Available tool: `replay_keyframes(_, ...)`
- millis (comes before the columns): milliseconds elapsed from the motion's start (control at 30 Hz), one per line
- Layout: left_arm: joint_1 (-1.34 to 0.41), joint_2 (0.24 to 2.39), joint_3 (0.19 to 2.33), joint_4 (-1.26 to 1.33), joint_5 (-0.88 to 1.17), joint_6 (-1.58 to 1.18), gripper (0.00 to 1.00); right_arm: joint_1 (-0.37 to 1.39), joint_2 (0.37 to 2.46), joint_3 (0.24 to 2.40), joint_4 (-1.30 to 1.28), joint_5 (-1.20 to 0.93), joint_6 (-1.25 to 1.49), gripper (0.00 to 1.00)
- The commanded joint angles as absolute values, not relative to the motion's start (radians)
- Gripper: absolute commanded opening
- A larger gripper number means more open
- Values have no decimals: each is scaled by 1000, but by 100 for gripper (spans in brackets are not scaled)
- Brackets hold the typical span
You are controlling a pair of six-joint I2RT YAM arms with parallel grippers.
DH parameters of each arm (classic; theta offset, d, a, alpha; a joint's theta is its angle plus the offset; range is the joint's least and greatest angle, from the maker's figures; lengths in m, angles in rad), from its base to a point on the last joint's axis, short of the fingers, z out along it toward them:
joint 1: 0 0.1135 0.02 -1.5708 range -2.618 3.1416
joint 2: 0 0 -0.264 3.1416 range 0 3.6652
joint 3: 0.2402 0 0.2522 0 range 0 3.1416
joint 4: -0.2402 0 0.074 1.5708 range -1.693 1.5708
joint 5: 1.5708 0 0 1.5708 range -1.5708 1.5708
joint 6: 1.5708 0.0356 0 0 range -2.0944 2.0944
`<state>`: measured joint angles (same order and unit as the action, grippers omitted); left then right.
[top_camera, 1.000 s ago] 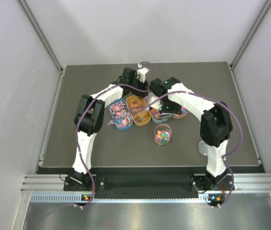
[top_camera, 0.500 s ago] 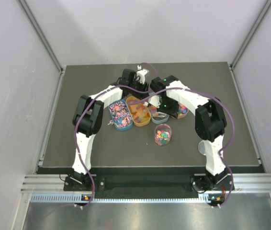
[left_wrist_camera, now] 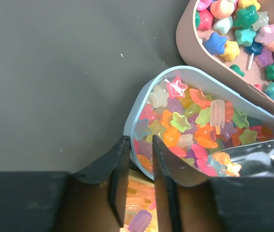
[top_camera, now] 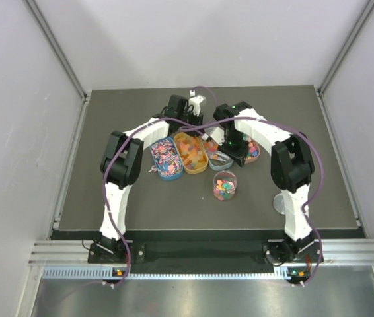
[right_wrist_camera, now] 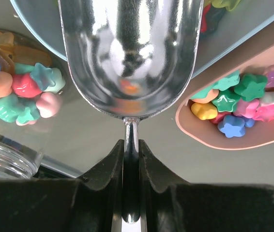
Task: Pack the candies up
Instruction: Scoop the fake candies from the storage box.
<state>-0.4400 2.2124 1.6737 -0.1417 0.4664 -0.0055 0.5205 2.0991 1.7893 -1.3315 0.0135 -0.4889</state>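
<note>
The candies point(left_wrist_camera: 195, 121) are tiny stars and lollies heaped in a light blue tray point(left_wrist_camera: 138, 104). More candies point(right_wrist_camera: 238, 96) lie in a pink tray point(right_wrist_camera: 195, 129). My right gripper point(right_wrist_camera: 131, 145) is shut on the thin handle of a shiny metal scoop point(right_wrist_camera: 127, 53). The scoop's bowl looks empty and hangs over the light blue tray's edge point(right_wrist_camera: 35, 24). My left gripper point(left_wrist_camera: 139, 140) hangs over the far rim of the light blue tray. Its jaws stand a narrow gap apart with nothing between them; orange-yellow candies show below. The scoop's rim shows in the left wrist view point(left_wrist_camera: 267, 154).
From above, four oval trays sit in a row: blue point(top_camera: 167, 158), orange point(top_camera: 190, 152), light blue point(top_camera: 218, 158) and pink point(top_camera: 252, 152). A clear round jar point(top_camera: 224, 186) holding mixed candies stands in front of them. A small clear disc point(top_camera: 280, 203) lies by the right arm.
My right gripper has moved down and turned with the scoop. The left arm has not moved.
</note>
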Motion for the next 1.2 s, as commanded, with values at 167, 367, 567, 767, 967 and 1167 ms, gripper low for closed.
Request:
replay_keyframes(167,-453,2181,1693,-107,538,5,18,511,1994,1715,-1486,-31,-382,0)
replay_keyframes(367,-453,2206,1721,-103,543,3,16,502,1980,1681,-1485,-28,-324,0)
replay_keyframes(567,-453,2204,1718,-103,548,5,14,494,2019,1753,-1485,-11,-299,0)
replay_keyframes(767,-453,2215,1720,-106,558,5,11,491,2083,1850,-1485,-12,-276,0)
replay_keyframes(967,-454,2214,1718,-100,571,3,8,492,2105,1862,-1483,-34,-273,0)
replay_keyframes(1167,-466,2218,1707,-94,595,-34,2,529,2141,1919,-1480,-44,-267,0)
